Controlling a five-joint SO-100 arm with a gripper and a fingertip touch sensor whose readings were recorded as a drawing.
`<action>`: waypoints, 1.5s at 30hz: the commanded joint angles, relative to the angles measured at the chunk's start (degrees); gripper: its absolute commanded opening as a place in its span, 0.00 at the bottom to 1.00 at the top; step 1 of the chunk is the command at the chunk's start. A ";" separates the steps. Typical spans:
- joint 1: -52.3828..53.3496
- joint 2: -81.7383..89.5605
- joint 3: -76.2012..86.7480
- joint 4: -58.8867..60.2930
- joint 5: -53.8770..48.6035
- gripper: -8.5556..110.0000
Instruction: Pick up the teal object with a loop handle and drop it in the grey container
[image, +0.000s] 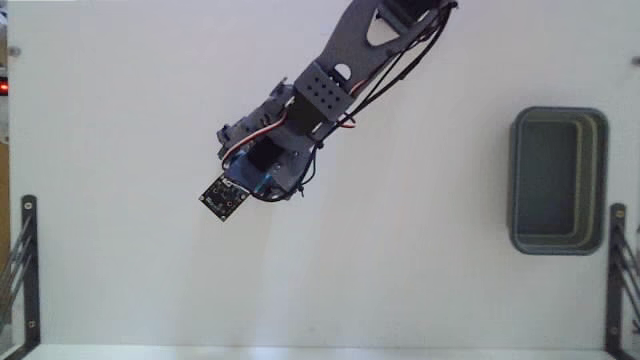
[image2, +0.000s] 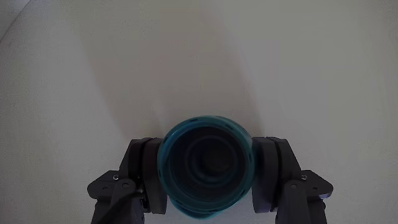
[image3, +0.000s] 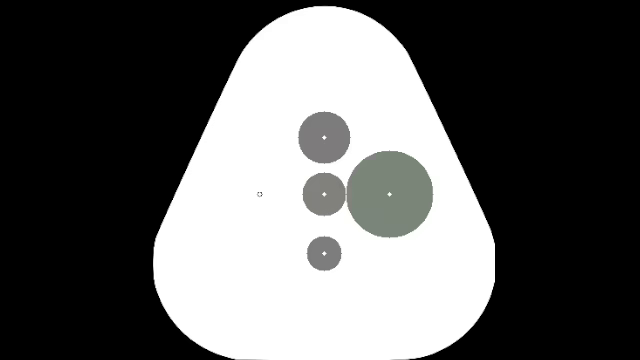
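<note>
In the wrist view, nearest the lens, the gripper (image2: 208, 180) comes in from the bottom edge with its two dark fingers (image2: 142, 174) set on either side of the teal cup (image2: 208, 134). The fingers are set wide apart against the cup's left and right walls, holding it between them. The cup's mouth faces the camera, showing a dark hollow with faint rings inside and a teal-blue rim around it; the rim looks slightly blurred. Its loop handle cannot be made out from here. Beyond the cup lies only the pale worktop (image2: 199, 56), crossed by a soft, broad shadow that fans away toward the top of the view.

In the fixed view, which looks down from above, the arm (image: 345, 70) reaches in from the top edge, right of centre, and slopes down to the left. The gripper (image: 262, 182) sits left of the worktop's centre, well clear of every edge, and a sliver of teal-blue (image: 262, 180) shows among the dark parts there, beside the small square camera board (image: 224, 197). Whether the cup touches the worktop (image: 120, 120) or hangs above it cannot be told.

Farther off, the grey container (image: 558, 180) stands at the right edge of the worktop, its long side running along that edge, well apart from the gripper. Dark brackets (image: 28, 270) stand at the lower left and lower right corners
</note>
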 joint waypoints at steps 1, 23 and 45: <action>1.45 1.76 0.83 -0.30 0.00 0.72; 1.45 1.76 0.83 -0.30 0.00 0.66; 1.45 1.76 0.83 -0.30 0.00 0.61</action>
